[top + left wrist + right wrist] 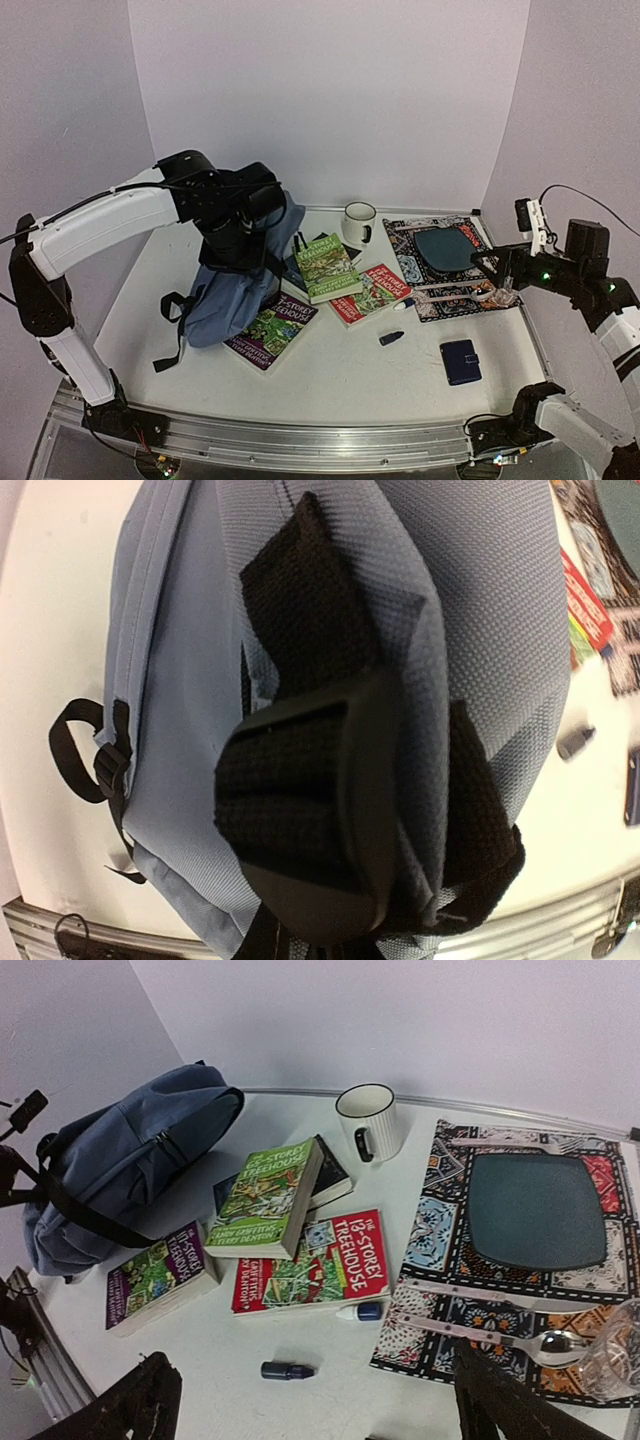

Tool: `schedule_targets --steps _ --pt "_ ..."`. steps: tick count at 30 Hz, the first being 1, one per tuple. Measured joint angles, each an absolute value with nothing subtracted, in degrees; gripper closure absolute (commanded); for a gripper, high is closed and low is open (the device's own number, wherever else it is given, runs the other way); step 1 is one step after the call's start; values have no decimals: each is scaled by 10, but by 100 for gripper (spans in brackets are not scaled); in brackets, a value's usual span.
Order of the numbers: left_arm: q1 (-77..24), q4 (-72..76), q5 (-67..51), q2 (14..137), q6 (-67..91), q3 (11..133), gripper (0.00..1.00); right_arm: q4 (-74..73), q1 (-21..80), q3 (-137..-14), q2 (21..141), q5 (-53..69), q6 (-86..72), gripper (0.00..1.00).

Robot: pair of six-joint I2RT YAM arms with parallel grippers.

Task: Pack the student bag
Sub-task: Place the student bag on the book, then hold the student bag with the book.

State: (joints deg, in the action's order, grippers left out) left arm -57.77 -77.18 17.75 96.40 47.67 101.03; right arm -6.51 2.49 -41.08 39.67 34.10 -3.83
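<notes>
The student bag, slate-blue with black straps, slumps at the table's left and partly covers a purple book. My left gripper is above it, shut on a fold of its blue fabric and a black strap. In the left wrist view the bag fills the frame, with the gripper pinching the fold. At the right my right gripper hovers over the placemat's near corner, open and holding nothing. In the right wrist view the bag lies far left, and the gripper stands wide above the table.
A green book lies on a dark one, with a red book beside them. Also on the table are a white mug, a patterned placemat bearing a dark plate and cutlery, a clear cup, a small dark bottle, a white-and-blue tube and a navy wallet.
</notes>
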Motion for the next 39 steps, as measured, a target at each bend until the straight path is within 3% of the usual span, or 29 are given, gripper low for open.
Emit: schedule_targets --steps 6,10,18,20,24,31,39 --pt "-658 -731 171 988 502 999 99 -45 90 -414 440 350 -82 6" --pt "-695 -661 167 999 513 948 87 -12 185 -414 490 320 -115 8" --pt "-737 -516 167 1007 542 835 53 47 282 -414 588 244 -177 8" --pt "-742 -499 171 1007 547 827 32 58 294 -415 604 230 -187 8" --pt "-746 -463 189 993 556 808 2 67 332 -427 646 205 -199 8" --pt "-727 -404 215 901 561 746 4 87 399 -460 716 149 -209 8" --pt "-605 -335 184 853 559 653 1 72 473 -552 820 58 -224 2"
